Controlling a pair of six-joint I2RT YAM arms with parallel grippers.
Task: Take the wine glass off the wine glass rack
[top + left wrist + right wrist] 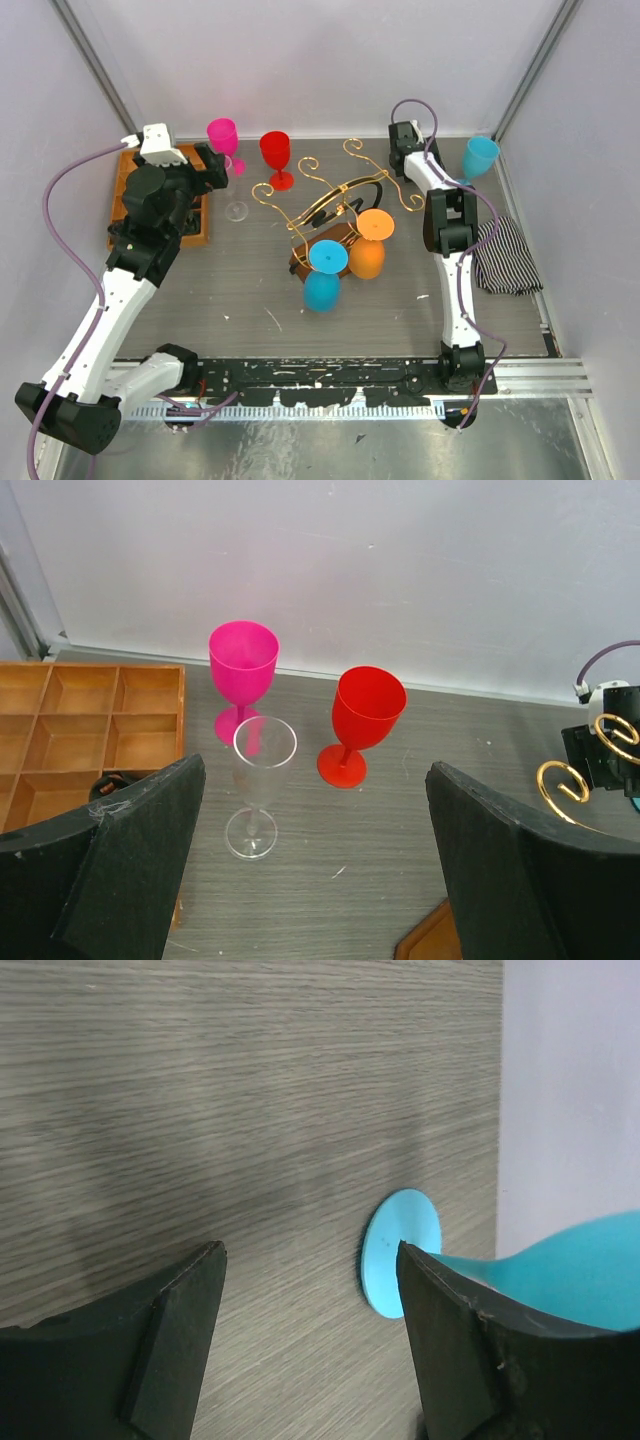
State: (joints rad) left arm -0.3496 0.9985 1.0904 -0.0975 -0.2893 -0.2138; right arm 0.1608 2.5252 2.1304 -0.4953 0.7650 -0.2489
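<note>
The right gripper (310, 1260) hangs low over the grey worktop (250, 290) at the far right, its jaws apart with bare surface between them. The cyan wine glass (570, 1265) stands upright just beside its right finger, off the wine glass rack (300, 263). At mid-worktop the rack carries a blue wine glass (324, 278) and an orange wine glass (369, 250), both hanging upside down. The left gripper (315, 810) is spread wide and holds nothing, facing the pink glass (243, 665), red glass (367, 712) and clear glass (262, 770).
</note>
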